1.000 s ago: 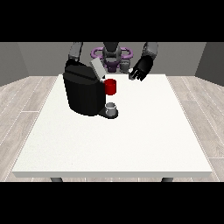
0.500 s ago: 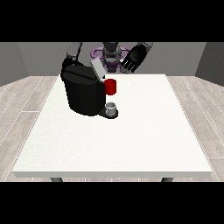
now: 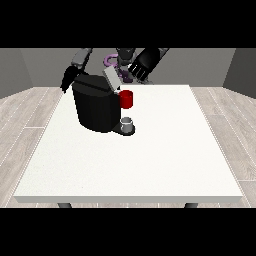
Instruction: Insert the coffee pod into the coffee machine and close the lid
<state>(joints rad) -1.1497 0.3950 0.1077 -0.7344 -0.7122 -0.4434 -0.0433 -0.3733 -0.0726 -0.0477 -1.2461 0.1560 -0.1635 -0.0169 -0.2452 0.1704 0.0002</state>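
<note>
Raised hand [image 3: 140, 66] — fingers [image 3: 136, 73] spread

No readable text, label, brand, number or sign appears anywhere in this view. The black coffee machine [image 3: 96, 107] carries no visible lettering or logo, and the white table [image 3: 150, 160] it stands on is blank.
</note>
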